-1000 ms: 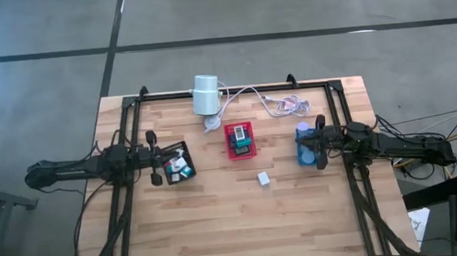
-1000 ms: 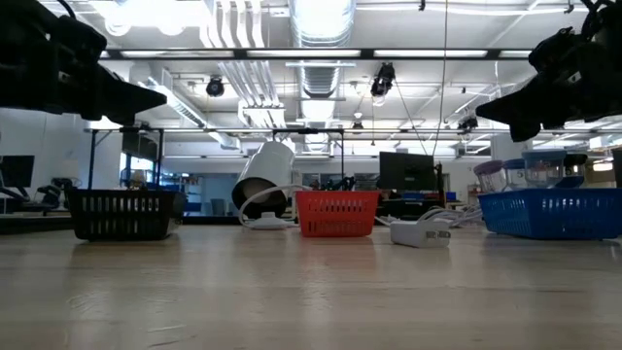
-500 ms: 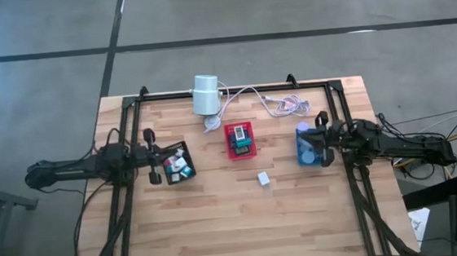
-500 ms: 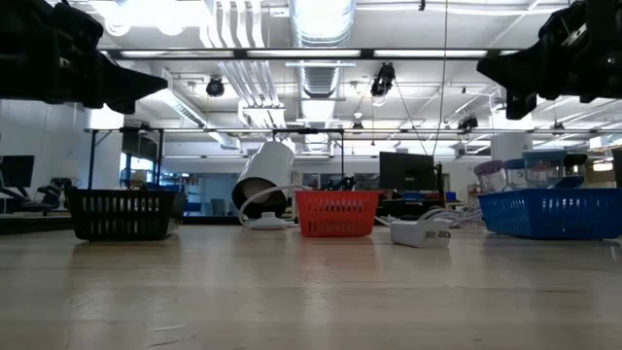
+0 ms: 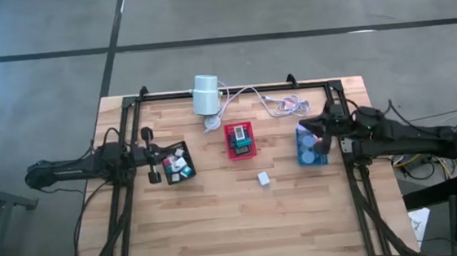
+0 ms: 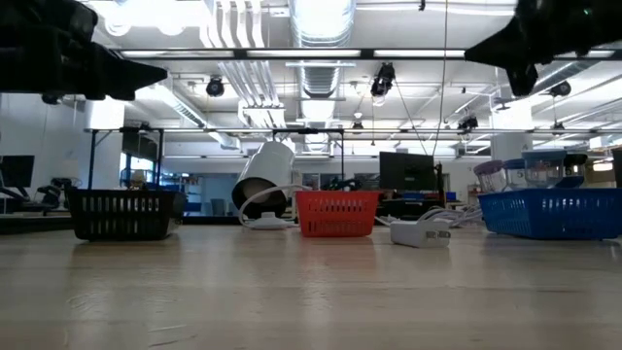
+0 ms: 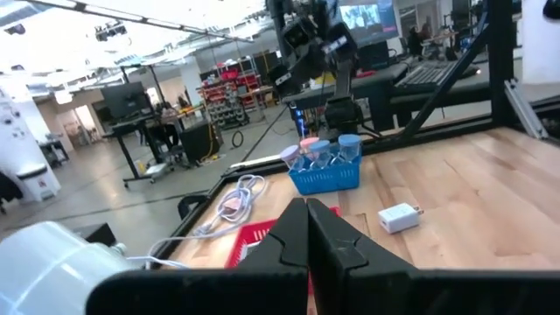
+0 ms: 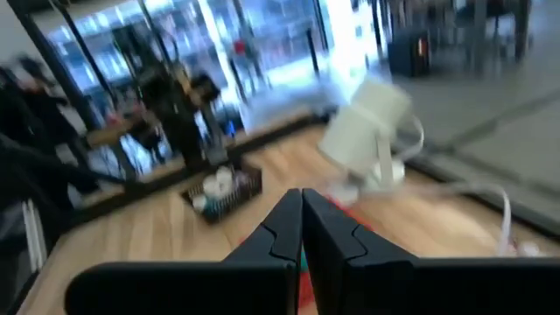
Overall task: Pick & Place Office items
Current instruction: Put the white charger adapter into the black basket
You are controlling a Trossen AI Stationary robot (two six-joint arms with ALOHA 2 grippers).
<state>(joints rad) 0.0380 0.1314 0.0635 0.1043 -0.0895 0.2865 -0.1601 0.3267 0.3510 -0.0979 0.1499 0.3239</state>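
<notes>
The office items are very small stationery pieces, and most of them are sorted into three little mesh trays on the light wooden tabletop [image 5: 219, 219]. The black tray [image 5: 177, 162] on the left holds white, teal and pink pieces. The red tray [image 5: 241, 139] in the middle holds a teal piece and a dark one. The blue tray [image 5: 307, 144] on the right holds round blue and pink pieces. One small white block [image 5: 263, 178] lies alone on the bare wood, between the red tray and the blue tray and a little nearer to the front edge. A white cylinder with a cable [image 5: 206, 94] lies behind the red tray.

The left arm stretches high and flat from the left side, and the left claw [image 5: 151, 157] is just beside the black tray, clenched and holding nothing. The right arm comes from the right side, and the right claw [image 5: 320, 127] is raised above the blue tray, its fingers [image 8: 302, 219] pressed together, also empty.
</notes>
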